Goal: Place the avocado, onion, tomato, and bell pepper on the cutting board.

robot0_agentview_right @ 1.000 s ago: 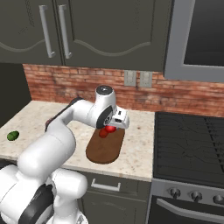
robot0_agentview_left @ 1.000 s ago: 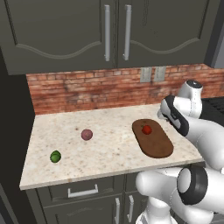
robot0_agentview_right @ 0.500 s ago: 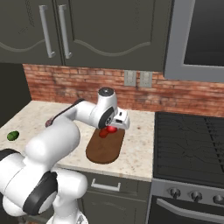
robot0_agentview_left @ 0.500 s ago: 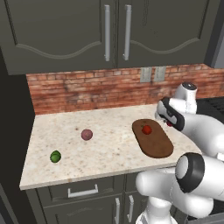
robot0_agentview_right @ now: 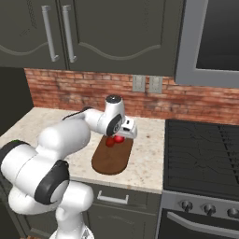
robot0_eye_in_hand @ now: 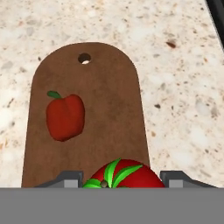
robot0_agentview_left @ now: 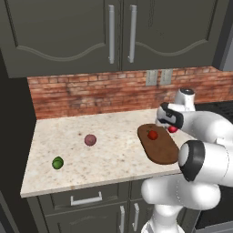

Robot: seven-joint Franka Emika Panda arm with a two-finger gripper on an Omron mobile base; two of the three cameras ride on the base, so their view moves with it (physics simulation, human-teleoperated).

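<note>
White Franka arm, dark-jointed, reaching forward from its base with the elbow bent and the wrist turned downward; the two-finger gripper [robot0_eye_in_hand: 124,181] is clamped on a small bright-red glossy tomato with a green leafy top [robot0_eye_in_hand: 122,175], held between its fingertips

Matt brown wooden cutting board [robot0_eye_in_hand: 109,113]; glossy red tomato [robot0_eye_in_hand: 124,174]; smooth bell pepper [robot0_eye_in_hand: 64,116]; speckled stone countertop [robot0_eye_in_hand: 183,100].

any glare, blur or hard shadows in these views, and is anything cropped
Left base view: even flat light, sharp, and the onion and avocado cast only faint shadows. Right base view: equally crisp, no glare on the cutting board. Hand view: sharp and matte, and the tomato is cropped by the bottom edge below the bell pepper.
</note>
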